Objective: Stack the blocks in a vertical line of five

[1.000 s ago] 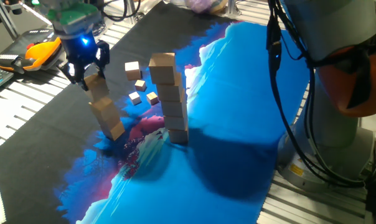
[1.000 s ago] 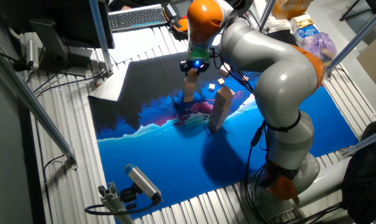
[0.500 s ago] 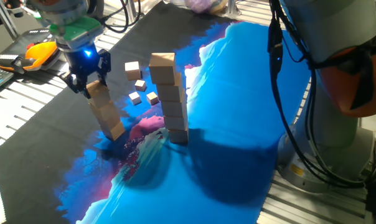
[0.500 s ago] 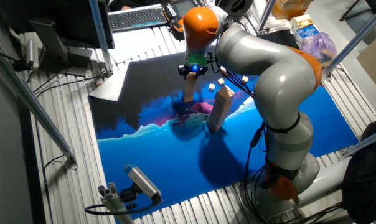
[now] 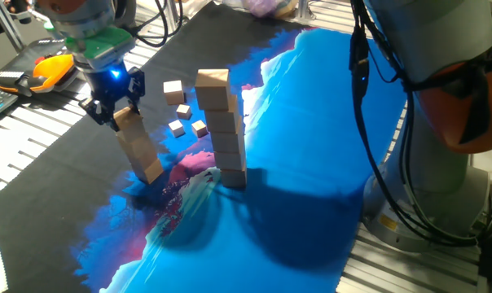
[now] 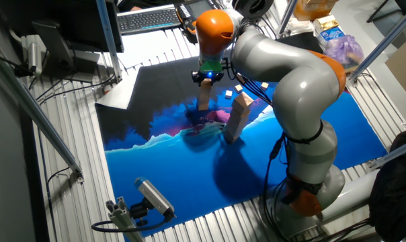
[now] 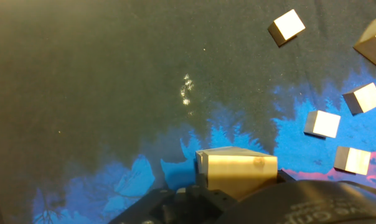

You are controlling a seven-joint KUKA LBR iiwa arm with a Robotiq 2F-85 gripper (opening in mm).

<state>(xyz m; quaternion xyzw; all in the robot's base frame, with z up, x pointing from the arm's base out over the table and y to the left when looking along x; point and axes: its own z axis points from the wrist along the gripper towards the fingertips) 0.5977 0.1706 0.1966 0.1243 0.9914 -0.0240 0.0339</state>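
Note:
My gripper point(image 5: 116, 110) is shut on a light-tan block point(image 5: 127, 122) point(image 7: 238, 171), held at the top of a short column of blocks point(image 5: 144, 155) that leans to the left in one fixed view. In the other fixed view the gripper point(image 6: 204, 81) stands over the same column point(image 6: 204, 101), near the edge of the black part of the mat. In the hand view the held block fills the bottom centre and hides the column below it. Several small loose blocks point(image 5: 181, 119) point(image 7: 323, 123) lie on the mat to the right of the column.
A taller stack of wider wooden cubes point(image 5: 226, 130) point(image 6: 238, 117) stands just right of the column. A larger loose cube point(image 5: 174, 91) lies behind the small ones. The arm's base point(image 5: 441, 187) is at the right. A keyboard point(image 6: 149, 19) and an orange device point(image 5: 54, 69) sit beyond the mat.
The gripper has come down and slightly left with the block, bringing it closer onto the top of the leaning column. The other stack and loose blocks have not moved.

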